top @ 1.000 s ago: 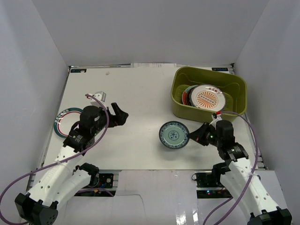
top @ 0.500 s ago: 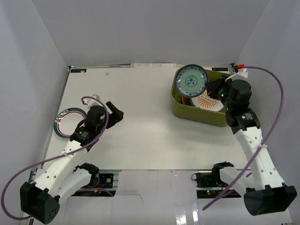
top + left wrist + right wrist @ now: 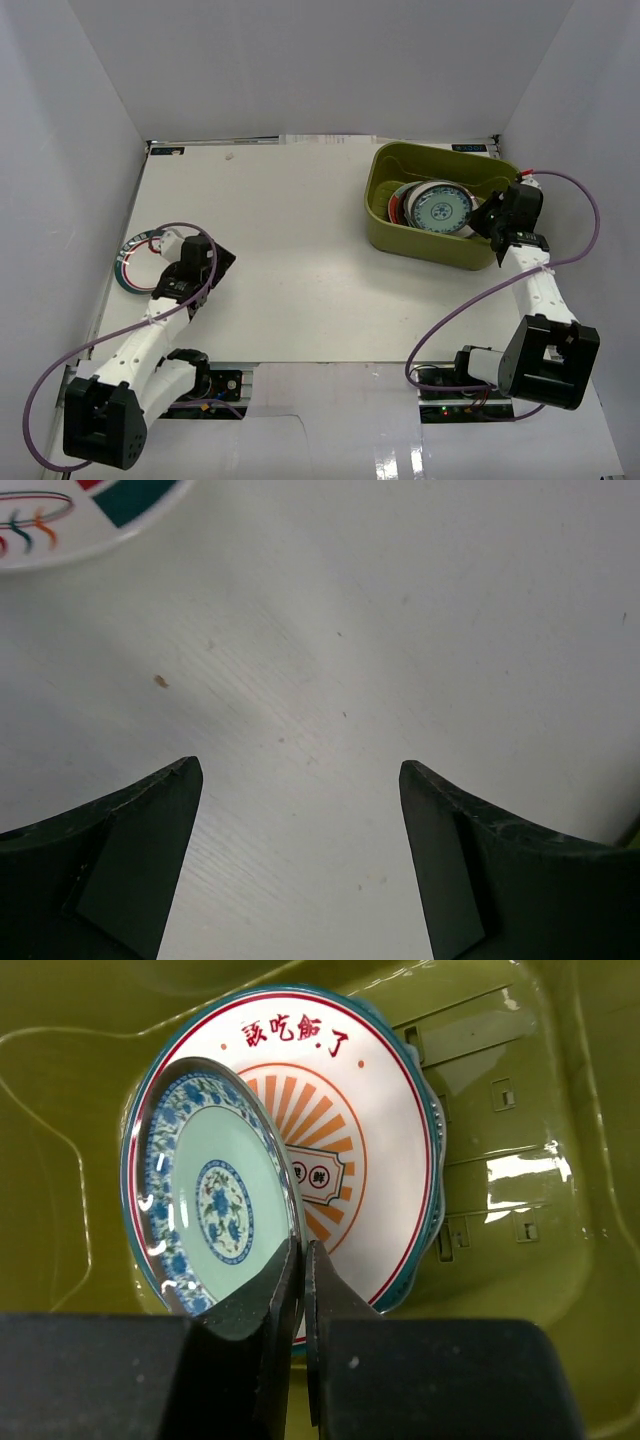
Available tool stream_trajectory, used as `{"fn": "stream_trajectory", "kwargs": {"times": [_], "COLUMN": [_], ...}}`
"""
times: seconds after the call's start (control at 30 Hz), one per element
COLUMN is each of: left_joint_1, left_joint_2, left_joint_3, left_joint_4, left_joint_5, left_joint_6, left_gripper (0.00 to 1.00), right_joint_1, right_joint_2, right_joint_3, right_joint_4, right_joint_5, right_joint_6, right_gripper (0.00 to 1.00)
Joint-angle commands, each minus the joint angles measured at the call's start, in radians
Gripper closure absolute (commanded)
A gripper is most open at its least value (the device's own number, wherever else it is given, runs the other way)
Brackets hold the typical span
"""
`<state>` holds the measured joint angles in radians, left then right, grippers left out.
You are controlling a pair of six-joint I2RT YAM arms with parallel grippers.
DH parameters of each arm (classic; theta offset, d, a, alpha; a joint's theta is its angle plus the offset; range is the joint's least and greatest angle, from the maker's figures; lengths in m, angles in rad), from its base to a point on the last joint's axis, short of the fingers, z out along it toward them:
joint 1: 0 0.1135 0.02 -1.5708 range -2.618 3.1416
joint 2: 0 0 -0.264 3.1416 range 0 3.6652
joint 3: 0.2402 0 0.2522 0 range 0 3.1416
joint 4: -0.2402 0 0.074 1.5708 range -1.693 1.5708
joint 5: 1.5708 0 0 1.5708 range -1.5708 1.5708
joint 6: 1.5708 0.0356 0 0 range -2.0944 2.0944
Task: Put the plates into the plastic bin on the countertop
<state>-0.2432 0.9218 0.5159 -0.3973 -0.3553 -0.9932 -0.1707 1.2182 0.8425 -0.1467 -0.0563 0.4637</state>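
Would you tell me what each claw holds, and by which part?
The right claw pinches the small teal plate at its rim; the left claw holds nothing.

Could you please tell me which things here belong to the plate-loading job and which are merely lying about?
Job: small teal plate in the right gripper; orange sunburst plate; striped-rim plate; plastic bin; countertop.
Lying about: far-left label; far-right label; small mark.

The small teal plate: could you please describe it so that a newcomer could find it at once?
Look in the olive-green bin at the far right of the countertop. There the right fingers pinch the small teal plate by its rim. It is the smallest plate, ringed with blue flowers, tilted up over the orange sunburst plate.
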Motion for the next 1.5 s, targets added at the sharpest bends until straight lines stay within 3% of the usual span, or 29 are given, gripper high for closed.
{"fn": "stream_trajectory", "kwargs": {"times": [0.0, 0.1, 0.17, 0.2, 0.3, 0.37, 0.43, 0.67, 0.83, 1.17, 1.3, 1.33, 1.47], "left_joint_1": [0.090, 0.182, 0.240, 0.281, 0.360, 0.412, 0.462, 0.541, 0.601, 0.668, 0.680, 0.682, 0.682], "left_joint_2": [-0.020, -0.050, -0.064, -0.075, -0.077, -0.077, -0.078, -0.017, 0.052, 0.273, 0.356, 0.361, 0.344], "left_joint_3": [-0.020, -0.037, -0.045, -0.056, -0.082, -0.096, -0.111, -0.131, -0.155, -0.206, -0.218, -0.223, -0.235], "left_joint_4": [-0.020, -0.035, -0.043, -0.048, -0.057, -0.060, -0.048, 0.046, 0.161, 0.390, 0.485, 0.511, 0.543], "left_joint_5": [-0.002, 0.027, 0.044, 0.059, 0.087, 0.095, 0.130, 0.095, 0.110, 0.147, 0.191, 0.202, 0.239], "left_joint_6": [-0.030, -0.036, -0.035, -0.038, -0.048, -0.070, -0.090, -0.160, -0.222, -0.248, -0.237, -0.225, -0.199], "left_gripper": [0.10, 0.09, 0.08, 0.07, 0.05, 0.02, 0.02, 0.02, 0.04, 0.21, 0.47, 0.60, 0.85], "right_joint_1": [-0.009, -0.018, -0.018, -0.018, -0.018, -0.018, -0.015, 0.068, 0.166, 0.313, 0.346, 0.352, 0.370], "right_joint_2": [-0.009, -0.005, -0.009, -0.013, -0.058, -0.106, -0.138, -0.295, -0.313, -0.325, -0.332, -0.333, -0.344], "right_joint_3": [0.004, 0.000, -0.002, -0.003, -0.006, -0.002, -0.002, -0.029, -0.042, -0.102, -0.121, -0.125, -0.122], "right_joint_4": [0.118, 0.119, 0.118, 0.116, 0.114, 0.111, 0.124, 0.134, 0.176, 0.203, 0.203, 0.203, 0.203], "right_joint_5": [-0.039, -0.037, -0.057, -0.060, -0.066, -0.118, -0.204, -0.295, -0.350, -0.347, -0.344, -0.343, -0.349], "right_joint_6": [0.007, 0.006, 0.004, 0.004, 0.001, -0.002, 0.001, 0.001, -0.026, -0.051, -0.053, -0.054, -0.043], "right_gripper": [0.92, 0.88, 0.69, 0.46, 0.13, 0.03, 0.01, 0.00, 0.07, 0.09, 0.10, 0.10, 0.10]}}
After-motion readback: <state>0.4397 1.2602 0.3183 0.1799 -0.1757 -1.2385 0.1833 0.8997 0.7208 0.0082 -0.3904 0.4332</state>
